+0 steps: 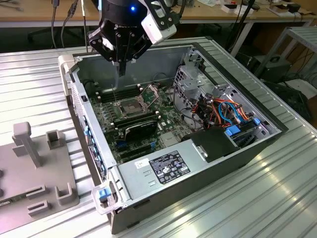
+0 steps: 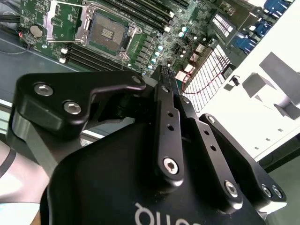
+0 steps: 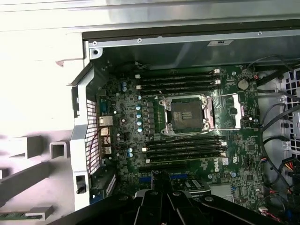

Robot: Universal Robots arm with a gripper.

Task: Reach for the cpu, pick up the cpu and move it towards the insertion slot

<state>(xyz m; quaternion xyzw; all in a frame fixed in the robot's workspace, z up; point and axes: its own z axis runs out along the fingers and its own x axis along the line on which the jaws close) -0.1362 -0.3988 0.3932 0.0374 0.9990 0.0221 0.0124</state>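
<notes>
The open computer case point(image 1: 168, 59) is lying on the ribbed metal worktop point(image 1: 277, 198). The gripper point(image 1: 122, 69) is hanging inside its outline, above the motherboard point(image 1: 106, 116) near the case's far wall, and it is touching nothing. In the second wrist view its black fingers point(image 2: 161, 117) are pressing together into one narrow tip. The cpu is not sitting between them. The insertion slot point(image 3: 187, 115) is lying on the motherboard between two banks of long black memory slots point(image 3: 183, 147), lower than the fingertips and apart from them. Its dark centre is showing bare inside the silver frame, and its metal load plate point(image 3: 232, 112) is standing folded open beside the frame. A black ribbed card point(image 1: 141, 128) is sitting just beside the nearer memory bank, toward the power supply point(image 1: 163, 168) at the case's near edge.
</notes>
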